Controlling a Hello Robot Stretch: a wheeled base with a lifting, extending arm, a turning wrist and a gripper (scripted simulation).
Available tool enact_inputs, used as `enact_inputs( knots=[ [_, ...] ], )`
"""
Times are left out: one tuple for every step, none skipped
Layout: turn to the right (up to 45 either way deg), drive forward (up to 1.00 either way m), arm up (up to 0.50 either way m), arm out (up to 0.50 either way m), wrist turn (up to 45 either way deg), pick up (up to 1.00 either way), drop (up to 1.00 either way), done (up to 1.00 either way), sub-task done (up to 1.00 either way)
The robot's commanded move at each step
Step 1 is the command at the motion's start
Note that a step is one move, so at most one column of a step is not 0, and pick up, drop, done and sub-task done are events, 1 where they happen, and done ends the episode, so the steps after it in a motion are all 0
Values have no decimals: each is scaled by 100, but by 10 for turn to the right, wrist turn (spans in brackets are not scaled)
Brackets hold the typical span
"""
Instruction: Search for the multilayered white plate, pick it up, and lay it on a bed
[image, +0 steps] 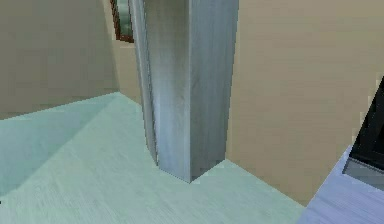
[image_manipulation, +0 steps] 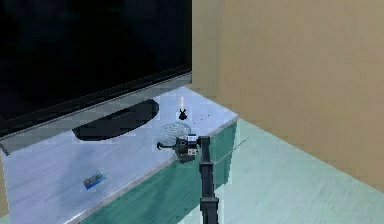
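Pale round blob (image_manipulation: 170, 131), perhaps the plate, lies just beyond the pincer (image_manipulation: 163, 146) on the cabinet (image_manipulation: 60, 185). Whether the pincer grips anything cannot be told. Best to lift straight up and level.

light: soft, even | shadow: across floor (image: 40, 150) at forward view's left | glare: faint sheen on pillar (image: 190, 80)

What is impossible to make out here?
Arm side view: whether the gripper holds anything, since a pale round thing lies at it on the pale blue cabinet top.
Arm side view: the small dark item is too small to name.
Forward view: the framed wall picture, mostly hidden by the tall grey panel.
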Motion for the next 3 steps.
enact_inputs(
  knots=[
    [0,0,0,0,0,100,0,0,0],
    [0,0,10,0,0,0,0,0,0],
    [0,0,28,0,0,0,0,0,0]
  ],
)
